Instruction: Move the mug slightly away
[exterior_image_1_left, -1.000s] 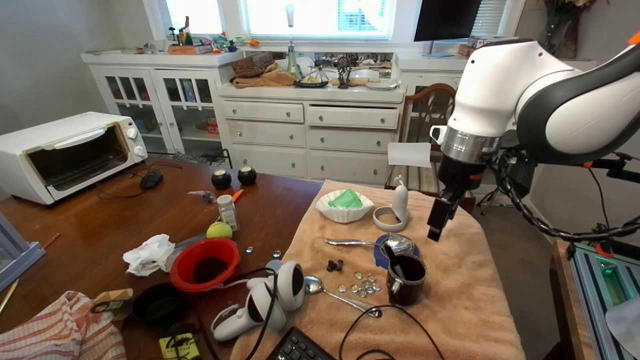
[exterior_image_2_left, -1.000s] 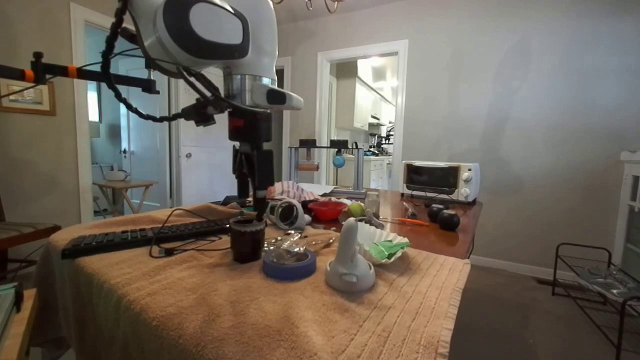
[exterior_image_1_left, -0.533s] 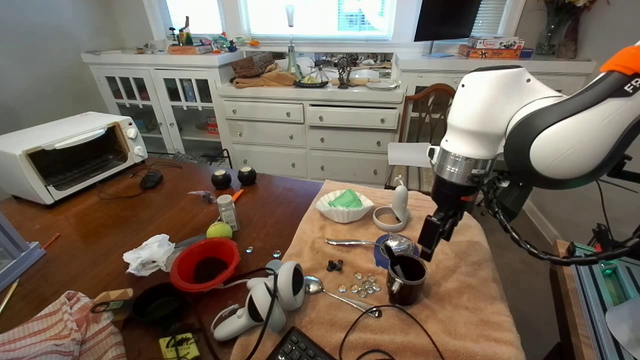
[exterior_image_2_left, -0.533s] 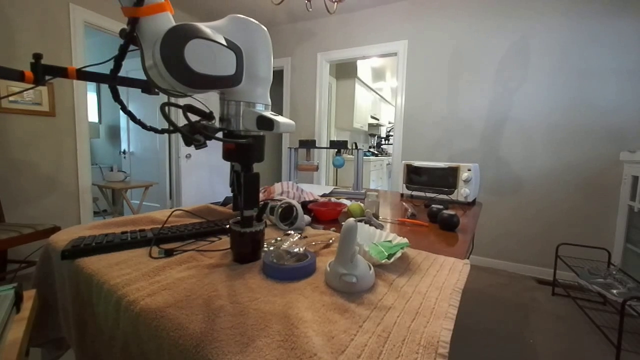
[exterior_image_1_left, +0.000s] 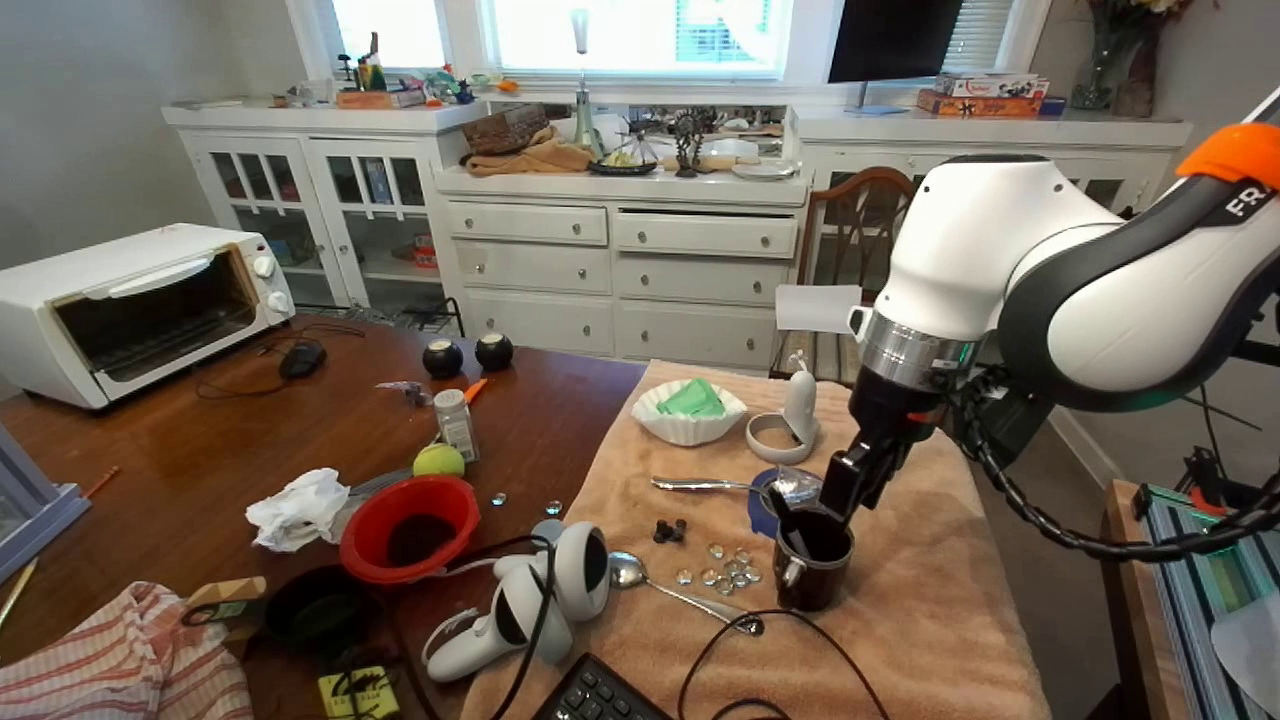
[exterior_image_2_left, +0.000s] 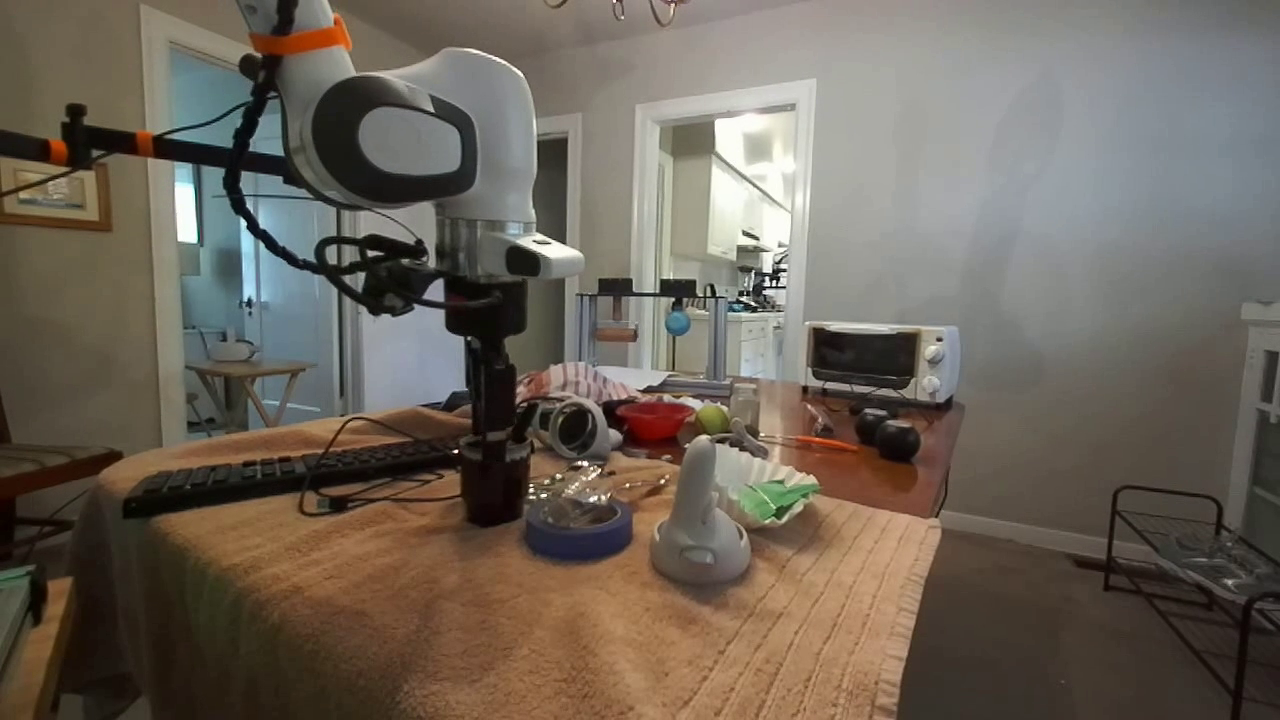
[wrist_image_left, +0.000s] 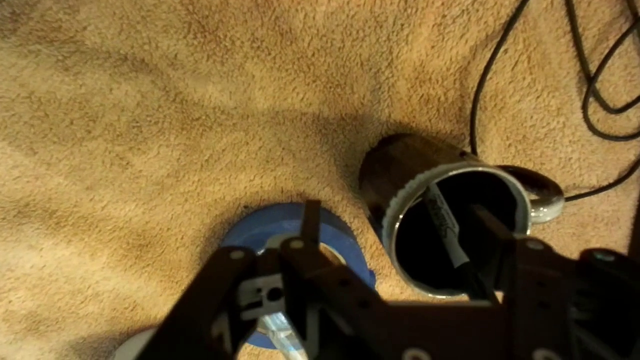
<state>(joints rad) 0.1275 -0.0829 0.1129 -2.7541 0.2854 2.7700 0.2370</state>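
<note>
You are closing the hand (wrist_image_left: 398, 218), its fingers (wrist_image_left: 311, 227) still apart, gripping nothing. Just below it the mug (exterior_image_1_left: 815, 578) is standing upright on the towel-covered surface (wrist_image_left: 150, 125). In the wrist view one finger is showing over the mug's mouth, the other over the blue tape roll (wrist_image_left: 280, 220) beside it; you are probably straddling the mug's wall, but contact is staying unclear. Inside the mug, near the first finger, a dark stick with a white label (wrist_image_left: 445, 225) is leaning. Beyond the mug from the hand, a black cable (wrist_image_left: 485, 77) is curving across the surface.

Progress, as judged: you have finished the approach and are closing on the mug; the slight move away and the release are still waiting.

Against one second ago: the hand is sitting lower and closer to the mug; the mug, stick and tape roll are keeping their places.
</note>
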